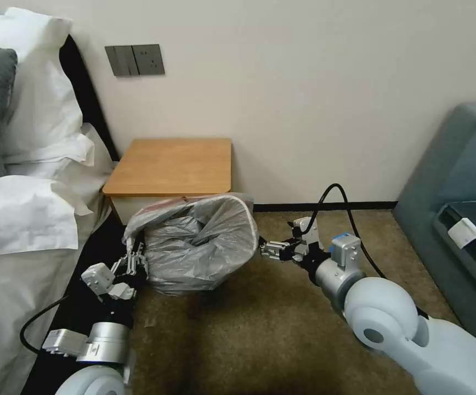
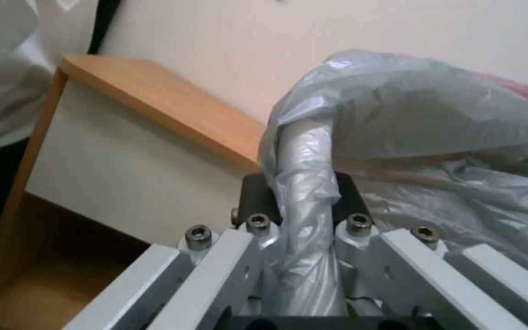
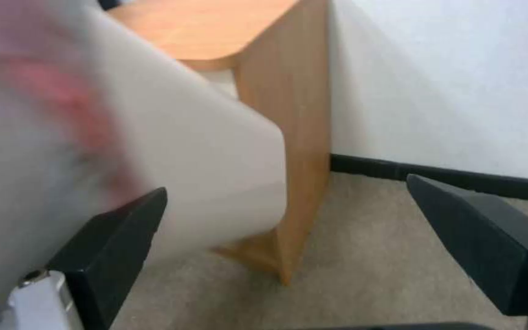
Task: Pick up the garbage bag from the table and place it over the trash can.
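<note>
My left gripper (image 2: 304,201) pinches a fold of the bag (image 1: 194,247), which drapes over the can (image 3: 215,160) held tilted above the carpet before the table (image 1: 172,164); my right gripper (image 1: 265,251), jaws spread, sits beside its rim.

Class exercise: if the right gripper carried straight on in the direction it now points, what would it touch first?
Most likely the trash can: the open right gripper points at the can's bag-draped side, and the garbage bag hangs there, so thin plastic may meet it first. Depth is unclear.
</note>
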